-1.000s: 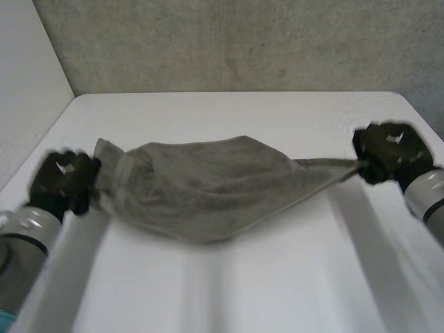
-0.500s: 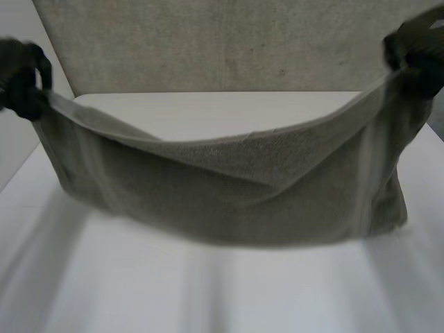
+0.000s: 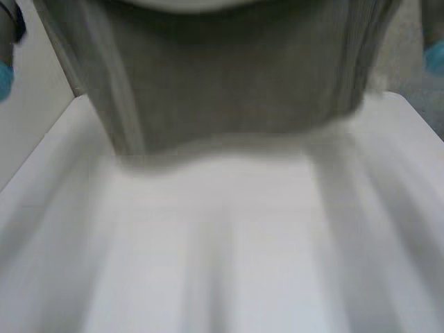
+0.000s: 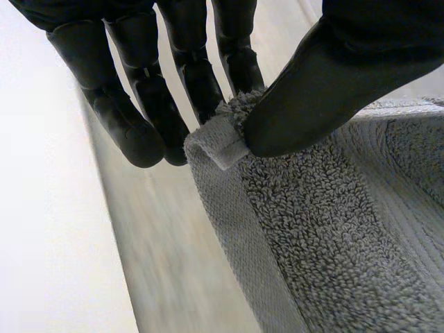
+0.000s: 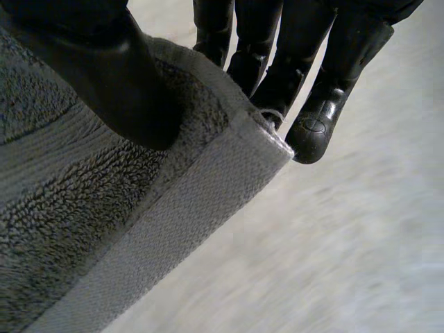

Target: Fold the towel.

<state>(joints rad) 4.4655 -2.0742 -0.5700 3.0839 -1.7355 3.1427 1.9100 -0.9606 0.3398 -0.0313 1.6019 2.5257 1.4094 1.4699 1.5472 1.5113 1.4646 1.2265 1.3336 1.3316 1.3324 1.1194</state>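
One grey terry towel, flat woven hem

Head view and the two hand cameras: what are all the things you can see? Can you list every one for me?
towel: one, grey, hanging in the air above the far part of the table, held up by two corners
table: one, white, under the towel
wall: one, grey, behind the table
left arm: one, light-blue cap, at the towel's left side
right arm: one, light-blue cap, at the towel's right side
left hand: one, black, pinching a towel corner between thumb and fingers
right hand: one, black, pinching another towel corner between thumb and fingers
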